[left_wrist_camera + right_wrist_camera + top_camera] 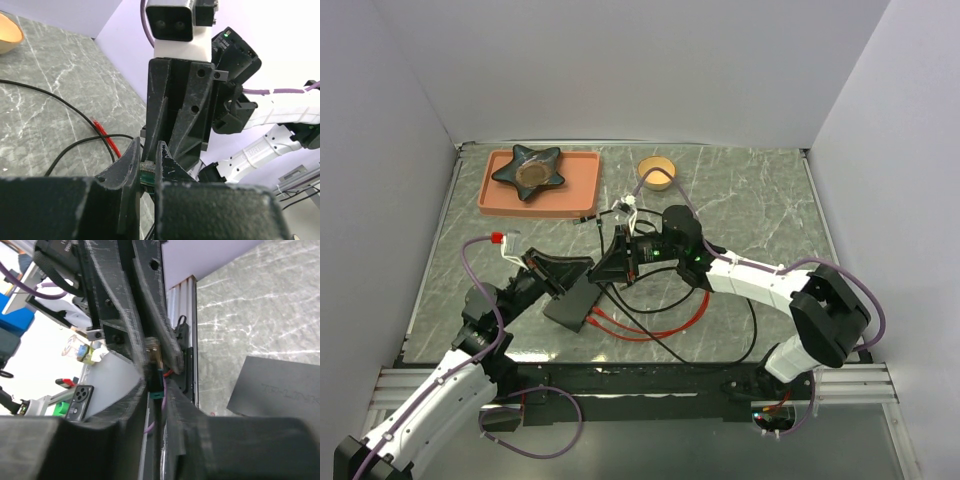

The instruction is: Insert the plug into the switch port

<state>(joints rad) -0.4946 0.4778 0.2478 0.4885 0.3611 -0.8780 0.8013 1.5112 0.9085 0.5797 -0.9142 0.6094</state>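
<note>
The plug [153, 352] has a clear, gold-contact tip and a black and teal boot. It is held above the table between both grippers, which meet tip to tip. My right gripper [156, 382] is closing on the boot. My left gripper [147, 150] is shut on the plug's tip [147, 171]. In the top view the left gripper [582, 266] and right gripper [604, 266] touch just above the flat black switch box [570, 305]. The box also shows in the right wrist view [280, 395]. Its ports are hidden from view.
A salmon-pink tray [578, 192] with a dark star-shaped dish [528, 170] sits at the back left. A yellow bowl [656, 173] stands at the back centre. Black and red cables [650, 327] loop on the marble table right of the box. White walls enclose three sides.
</note>
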